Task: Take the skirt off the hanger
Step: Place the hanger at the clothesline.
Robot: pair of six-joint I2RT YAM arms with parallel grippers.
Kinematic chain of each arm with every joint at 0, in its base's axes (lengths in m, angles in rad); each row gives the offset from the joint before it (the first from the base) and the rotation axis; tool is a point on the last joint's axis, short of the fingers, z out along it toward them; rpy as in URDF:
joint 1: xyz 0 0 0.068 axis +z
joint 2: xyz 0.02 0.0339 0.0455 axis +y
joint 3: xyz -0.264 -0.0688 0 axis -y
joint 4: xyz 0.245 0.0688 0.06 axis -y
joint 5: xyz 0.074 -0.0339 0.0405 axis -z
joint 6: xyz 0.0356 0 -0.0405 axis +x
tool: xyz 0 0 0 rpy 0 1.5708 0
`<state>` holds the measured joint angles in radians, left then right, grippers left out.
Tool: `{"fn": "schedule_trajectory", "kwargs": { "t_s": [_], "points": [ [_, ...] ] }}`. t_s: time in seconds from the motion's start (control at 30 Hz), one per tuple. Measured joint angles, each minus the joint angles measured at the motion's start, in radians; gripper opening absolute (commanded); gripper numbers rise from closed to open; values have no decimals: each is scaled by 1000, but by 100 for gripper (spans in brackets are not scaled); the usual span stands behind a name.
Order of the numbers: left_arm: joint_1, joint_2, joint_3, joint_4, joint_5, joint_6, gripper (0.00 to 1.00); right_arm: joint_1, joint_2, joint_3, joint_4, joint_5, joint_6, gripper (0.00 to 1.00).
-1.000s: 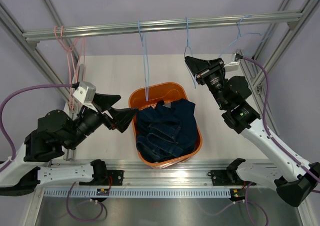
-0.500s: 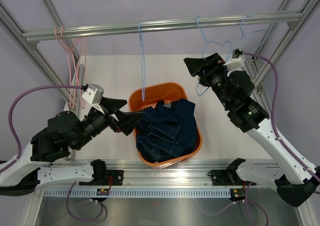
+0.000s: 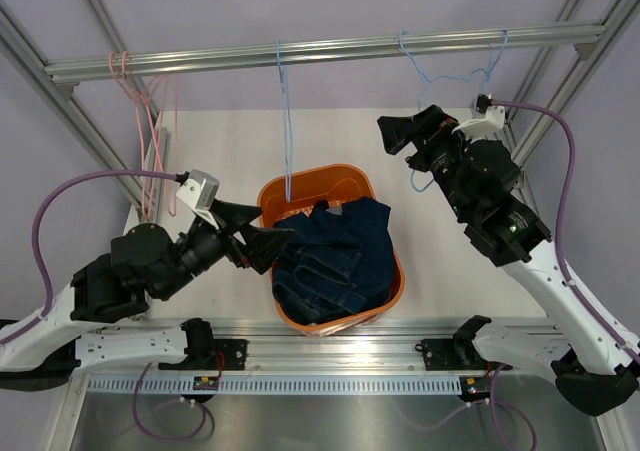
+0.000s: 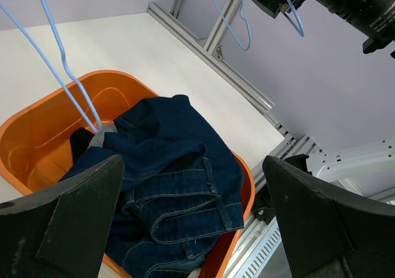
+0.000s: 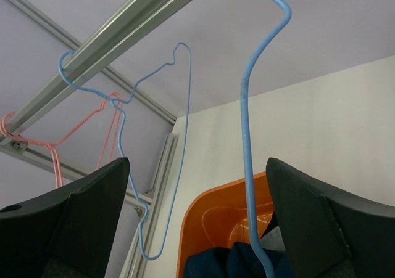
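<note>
left gripper (image 3: 248,237) and right gripper (image 3: 393,136) stand wide open, empty, flanking the orange plastic tub (image 3: 305,179) (dark navy jeans (image 3: 330,256) inside). thin pink wire hangers (image 5: 57,164) hang bare up-left of it; no light-blue denim skirt shows, so removal seems done.

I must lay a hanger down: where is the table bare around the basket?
Bare table lies behind the orange basket and to its right. Crowded: the basket's left, where the left gripper hovers open, and inside, mostly heaped with dark denim.
</note>
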<state>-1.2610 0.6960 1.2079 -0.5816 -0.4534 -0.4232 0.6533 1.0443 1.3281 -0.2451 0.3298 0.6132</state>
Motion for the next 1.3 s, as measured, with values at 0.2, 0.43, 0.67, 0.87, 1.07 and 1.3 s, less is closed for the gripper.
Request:
{"fn": "schedule_trajectory", "kwargs": {
  "t_s": [0.2, 0.43, 0.67, 0.87, 1.07, 1.3],
  "points": [
    [0, 8, 0, 0, 6, -4, 99, -15, -29, -114, 109, 23, 157, 100],
    [0, 0, -10, 0, 12, -7, 99, -66, -17, -332, 404, -11, 360, 99],
    [0, -42, -36, 2, 13, -8, 99, -143, 40, -436, 673, -69, 511, 99],
    [0, -70, -57, 5, 12, -7, 99, -240, 115, -430, 815, -200, 535, 99],
    [0, -98, -77, 1, 11, -5, 99, -298, 235, -369, 838, -404, 509, 100],
    [0, -111, -88, 7, 18, 8, 99, -301, 354, -360, 966, -593, 534, 99]
  ]
}}
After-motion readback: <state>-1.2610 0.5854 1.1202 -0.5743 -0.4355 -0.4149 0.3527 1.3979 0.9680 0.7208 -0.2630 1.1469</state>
